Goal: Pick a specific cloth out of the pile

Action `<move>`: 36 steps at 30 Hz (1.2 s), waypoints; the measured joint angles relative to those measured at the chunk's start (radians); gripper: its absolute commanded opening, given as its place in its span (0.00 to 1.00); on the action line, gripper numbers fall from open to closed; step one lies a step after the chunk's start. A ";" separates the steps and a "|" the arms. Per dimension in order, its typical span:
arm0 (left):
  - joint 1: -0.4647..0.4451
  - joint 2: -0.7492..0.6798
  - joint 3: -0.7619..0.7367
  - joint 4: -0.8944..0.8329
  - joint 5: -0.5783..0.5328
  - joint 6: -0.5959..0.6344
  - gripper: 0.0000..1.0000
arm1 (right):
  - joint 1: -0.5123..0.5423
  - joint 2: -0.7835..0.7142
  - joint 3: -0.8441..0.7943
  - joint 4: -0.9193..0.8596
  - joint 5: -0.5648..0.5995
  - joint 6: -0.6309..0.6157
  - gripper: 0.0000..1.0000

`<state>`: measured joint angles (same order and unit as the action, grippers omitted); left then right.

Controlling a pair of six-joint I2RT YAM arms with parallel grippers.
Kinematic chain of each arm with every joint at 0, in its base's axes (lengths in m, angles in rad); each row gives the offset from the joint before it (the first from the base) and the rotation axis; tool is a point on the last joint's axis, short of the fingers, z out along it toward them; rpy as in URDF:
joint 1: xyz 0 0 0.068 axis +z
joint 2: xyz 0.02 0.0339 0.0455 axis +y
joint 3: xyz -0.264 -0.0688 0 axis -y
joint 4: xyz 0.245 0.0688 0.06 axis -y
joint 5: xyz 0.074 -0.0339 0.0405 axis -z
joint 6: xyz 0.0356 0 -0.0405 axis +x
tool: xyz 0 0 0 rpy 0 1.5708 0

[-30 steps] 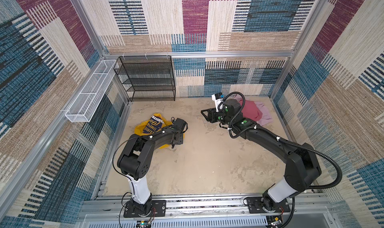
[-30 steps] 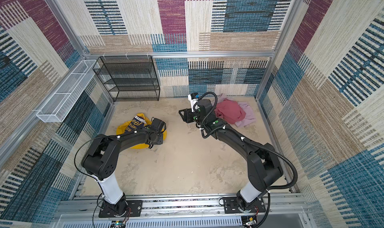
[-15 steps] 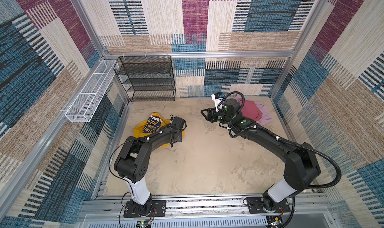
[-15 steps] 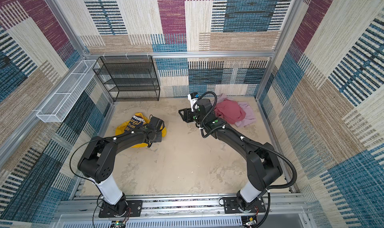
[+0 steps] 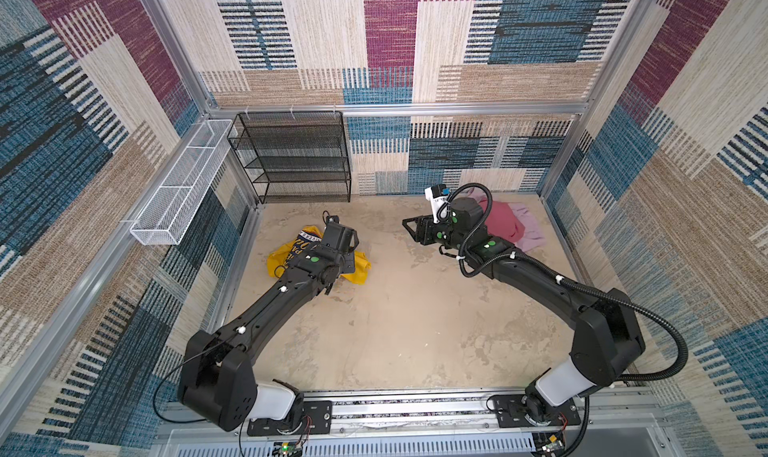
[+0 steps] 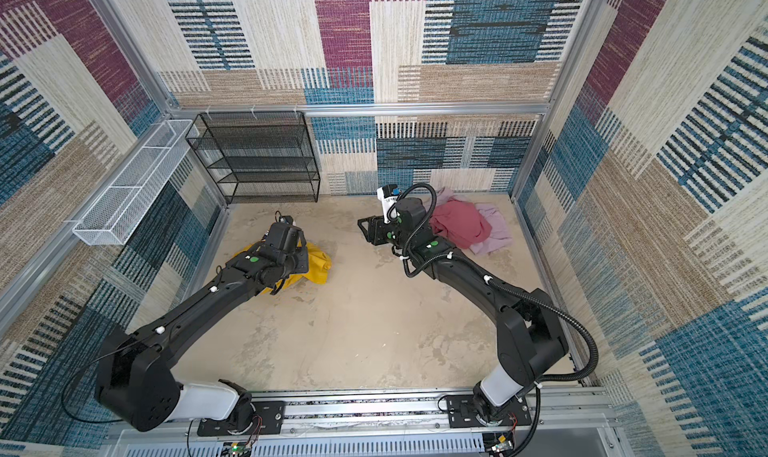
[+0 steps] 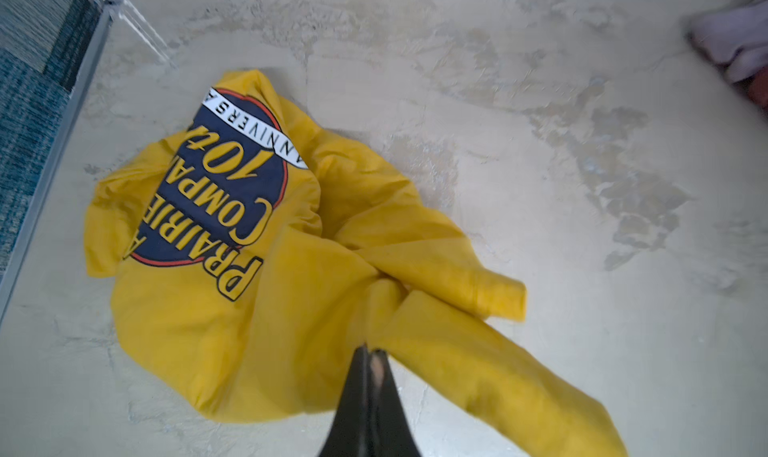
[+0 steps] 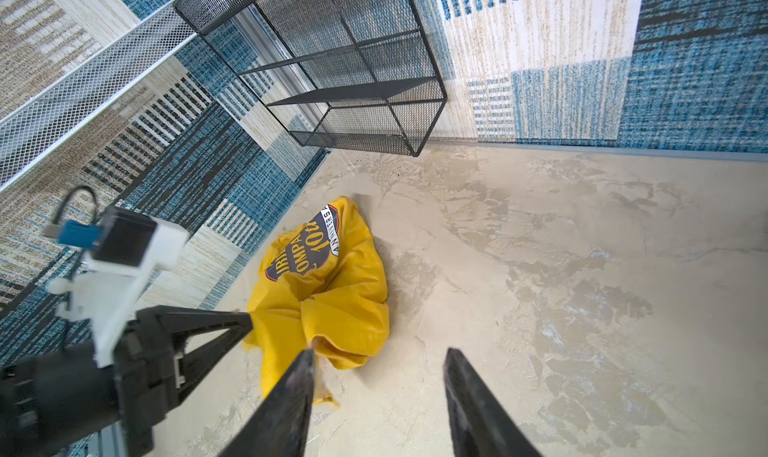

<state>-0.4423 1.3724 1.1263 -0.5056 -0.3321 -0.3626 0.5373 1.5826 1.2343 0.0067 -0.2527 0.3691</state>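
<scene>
yellow cloth point(image 7: 332, 268): matt, creased | floor point(image 5: 395, 330): rough, mottled | rack point(image 5: 291, 155): black metal mesh | walls point(image 5: 374, 39): woven

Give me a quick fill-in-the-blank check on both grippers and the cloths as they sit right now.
1. The left gripper is ____ on a fold of the yellow T-shirt.
2. The right gripper is ____ and holds nothing.
3. The dark pink cloth lies on top, and the lilac cloth lies partly ____ it.

Missing words: shut; open; under

Left claw point(image 7: 369, 352) newly tight on cloth point(image 7: 266, 317)
</scene>
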 measured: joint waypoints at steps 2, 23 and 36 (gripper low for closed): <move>0.000 -0.031 0.029 -0.017 0.000 0.004 0.00 | 0.000 -0.004 -0.005 0.003 0.000 0.006 0.53; 0.000 -0.119 0.452 -0.211 -0.077 0.086 0.00 | 0.000 -0.060 -0.043 0.012 0.001 0.015 0.54; 0.135 -0.063 0.439 -0.246 -0.262 0.190 0.00 | 0.000 -0.062 -0.044 0.017 -0.010 0.015 0.54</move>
<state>-0.3077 1.3098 1.5658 -0.7521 -0.5938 -0.1726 0.5377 1.5208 1.1904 0.0238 -0.2626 0.3840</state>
